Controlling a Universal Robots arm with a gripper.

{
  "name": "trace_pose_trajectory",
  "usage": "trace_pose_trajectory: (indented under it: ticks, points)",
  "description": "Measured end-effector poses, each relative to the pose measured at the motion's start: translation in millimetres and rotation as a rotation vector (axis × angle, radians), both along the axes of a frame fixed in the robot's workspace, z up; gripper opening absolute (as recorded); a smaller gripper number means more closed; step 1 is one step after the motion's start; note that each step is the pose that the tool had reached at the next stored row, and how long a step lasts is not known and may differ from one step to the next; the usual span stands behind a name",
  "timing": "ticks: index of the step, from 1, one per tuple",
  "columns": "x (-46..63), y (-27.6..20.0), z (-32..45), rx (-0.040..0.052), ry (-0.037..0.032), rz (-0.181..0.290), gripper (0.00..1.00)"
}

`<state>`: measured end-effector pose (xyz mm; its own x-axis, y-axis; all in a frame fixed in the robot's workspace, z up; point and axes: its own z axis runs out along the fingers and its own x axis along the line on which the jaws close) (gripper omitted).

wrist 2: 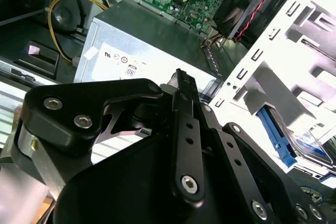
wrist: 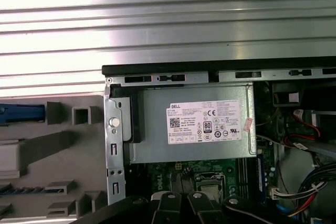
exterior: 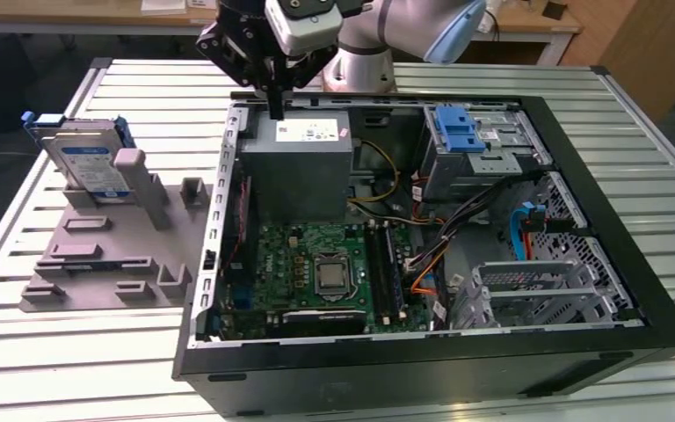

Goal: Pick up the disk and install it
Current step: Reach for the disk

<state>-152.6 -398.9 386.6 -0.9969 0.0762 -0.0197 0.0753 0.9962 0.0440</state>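
Though cut off at the top edge of the exterior view, easy to spot as one gripper [exterior: 277, 107]: black, with the jaws pinched together into a single tip and holding nothing. Just under the jaws, one grey power box [exterior: 296, 163], sitting inside one open computer case [exterior: 431, 374].

Well apart from the jaws, off to the exterior view's left, one disk [exterior: 89, 163], standing on its edge in one grey holder [exterior: 103, 264] on the table [exterior: 80, 360]. Partly hidden there by one grey post [exterior: 130, 169] of that holder. In the second wrist view, clear of the gripper's black links [wrist 2: 186, 145], with part of the disk [wrist 2: 308, 146] and its blue frame in plain view.

Away from the jaws toward the exterior view's right, one blue bracket [exterior: 460, 132] on top of one metal cage [exterior: 484, 163]. Farther from the jaws than the power box, one green board [exterior: 302, 264], its near edge hidden behind the case wall. Beside it, wires [exterior: 431, 255], too tangled to count.
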Motion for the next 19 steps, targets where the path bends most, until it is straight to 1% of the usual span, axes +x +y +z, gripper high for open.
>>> trace_pose_trajectory:
  ticks: [19]
  points:
    - [-7.4,0.6,-0.9,0.0,0.0026,0.0,0.11]
